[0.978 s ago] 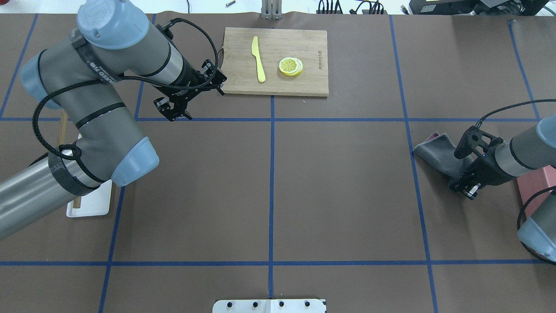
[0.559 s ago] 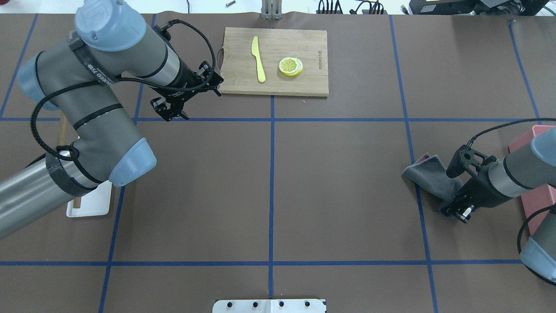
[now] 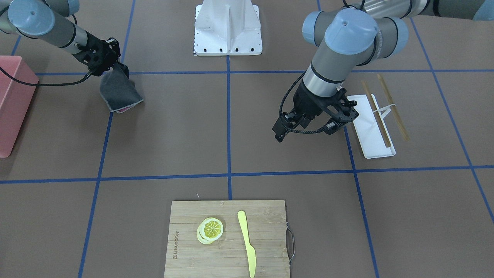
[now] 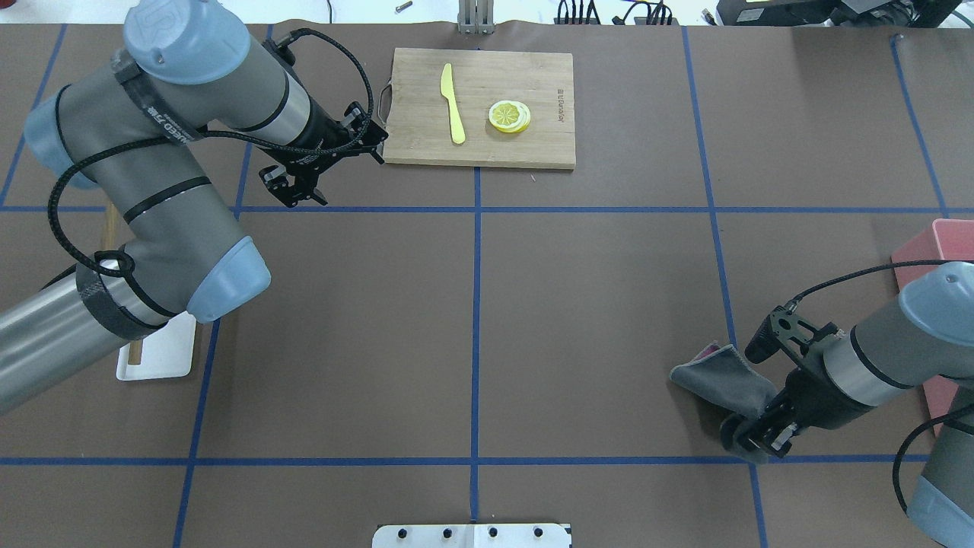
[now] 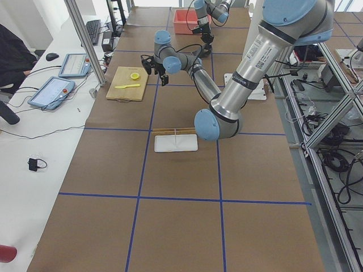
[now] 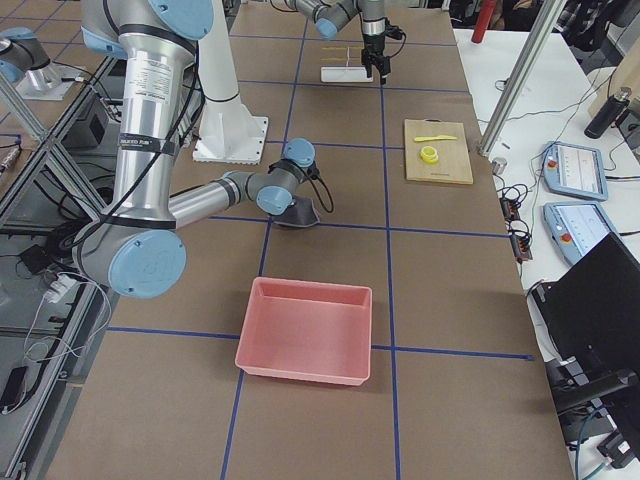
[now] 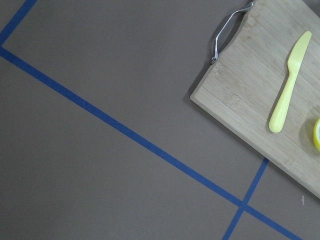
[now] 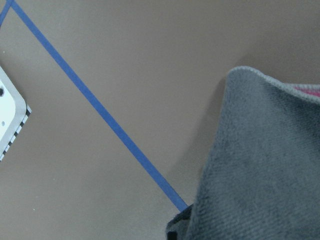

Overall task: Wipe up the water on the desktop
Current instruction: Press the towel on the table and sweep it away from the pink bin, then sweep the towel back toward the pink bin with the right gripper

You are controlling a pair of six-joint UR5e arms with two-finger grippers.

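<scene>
Grey cloth with a pink underside (image 4: 723,380), clamped in the right gripper (image 4: 749,441), drapes onto the matte brown, blue-taped desktop (image 4: 593,320) near the robot's right; the left gripper (image 4: 300,194) hovers empty, fingers apart; no water shows, so wiping seems mid-course.

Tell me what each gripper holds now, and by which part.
The right gripper holds the gray cloth by one end. The rest of the cloth extends away from it, low over the desktop. The left gripper holds nothing.
</scene>
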